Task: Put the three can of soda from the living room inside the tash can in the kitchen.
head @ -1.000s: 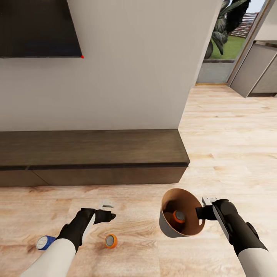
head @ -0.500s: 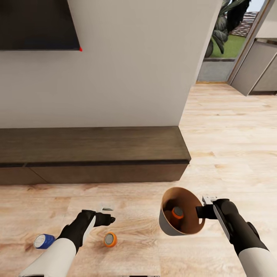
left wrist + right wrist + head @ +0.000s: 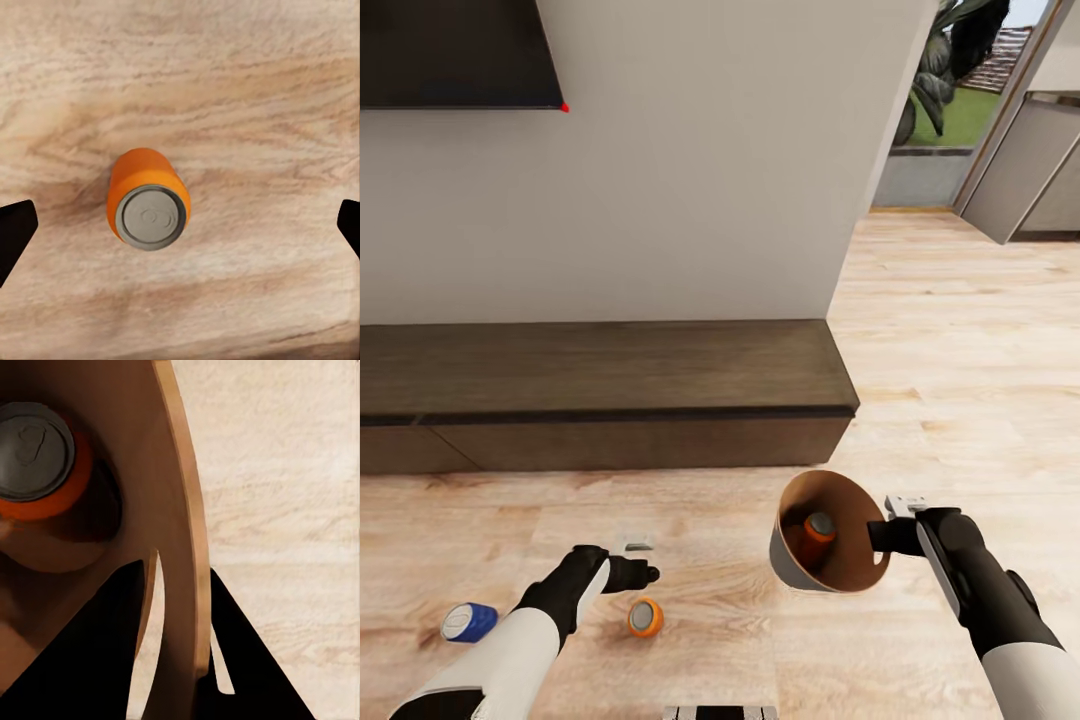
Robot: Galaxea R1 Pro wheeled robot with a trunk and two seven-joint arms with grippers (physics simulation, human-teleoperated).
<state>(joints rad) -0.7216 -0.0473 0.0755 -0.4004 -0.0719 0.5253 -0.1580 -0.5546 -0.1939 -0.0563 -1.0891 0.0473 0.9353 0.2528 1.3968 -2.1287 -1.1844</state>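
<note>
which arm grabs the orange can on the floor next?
Left. Its gripper hangs just above the orange can, jaws open either side of it in the wrist view. The right gripper is shut on the bucket rim, so it's busy.

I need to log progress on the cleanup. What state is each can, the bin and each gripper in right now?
Orange can: upright on the floor, ungrasped.
Blue can: lying on the floor.
Second orange can: inside the trash can.
Trash can: tilted, held off the floor.
Left gripper: jaws open above the orange can.
Right gripper: shut on the rim.

Orange cans — blue can — coppery-brown bucket
</note>
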